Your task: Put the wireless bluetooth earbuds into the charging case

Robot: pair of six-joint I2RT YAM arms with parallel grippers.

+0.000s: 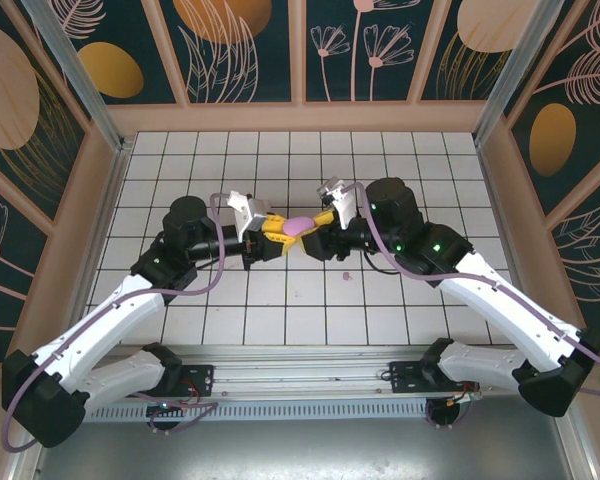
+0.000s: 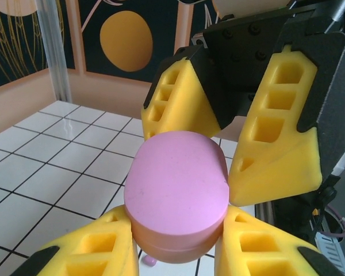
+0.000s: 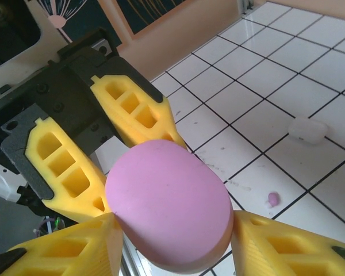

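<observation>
A pale purple charging case [image 1: 300,226] hangs above the tiles at the middle of the table, its lid down with a seam showing round its side. My left gripper [image 1: 278,237] is shut on it, and in the left wrist view the case [image 2: 175,195] sits between that gripper's [image 2: 172,233] yellow fingers [image 2: 86,250]. My right gripper [image 1: 322,222] faces it from the other side, with its fingers [image 3: 287,247] touching both ends of the case [image 3: 169,210]. One tiny purple earbud [image 1: 347,274] lies on a tile below the right gripper [image 3: 172,236], and the earbud [image 3: 272,199] is loose.
A small white piece [image 3: 307,130] lies on the tiles beyond the purple earbud; I cannot tell what it is. Patterned walls close in the tiled floor [image 1: 230,160] at the back and on both sides. The two arms meet at mid-table.
</observation>
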